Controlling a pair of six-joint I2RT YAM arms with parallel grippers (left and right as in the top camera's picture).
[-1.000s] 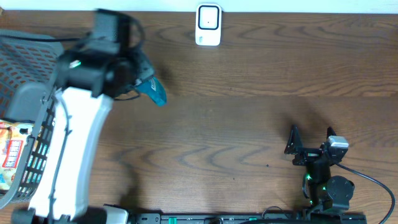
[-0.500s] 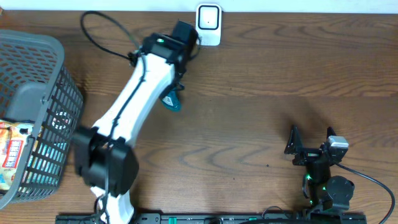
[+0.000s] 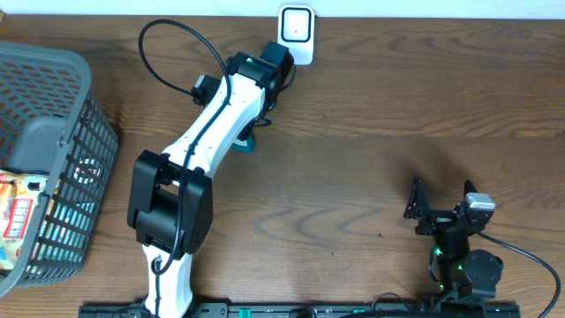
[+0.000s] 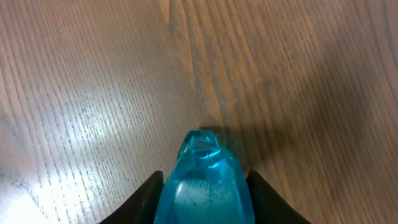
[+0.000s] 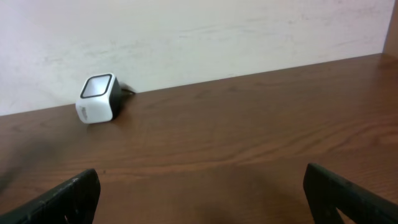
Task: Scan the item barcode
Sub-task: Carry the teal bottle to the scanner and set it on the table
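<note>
In the overhead view, the left arm [image 3: 207, 132] reaches from the near edge of the wooden table [image 3: 397, 97] up toward the white barcode scanner [image 3: 296, 35], which stands at the far edge; the arm's wrist ends just beside the scanner. A bit of the teal item [image 3: 246, 142] shows beneath the forearm, near the scanner but apart from it, and the fingers holding it are hidden by the arm. A grey mesh basket [image 3: 48, 115] sits at the left edge with a colourful snack packet [image 3: 13, 221] inside. The right gripper [image 3: 439, 196] sits at the near right, well apart from everything else, its jaws spread wide with nothing between them. In the left wrist view, the left gripper [image 4: 202, 175] is clamped on the teal item, a translucent, rounded body held between the two dark fingers [image 4: 146, 196] and pointing out over bare wood grain. In the right wrist view, the right gripper's fingers [image 5: 62, 199] stand far apart and empty above the table, and the scanner stands far off on the left by the pale wall [image 5: 249, 25].
</note>
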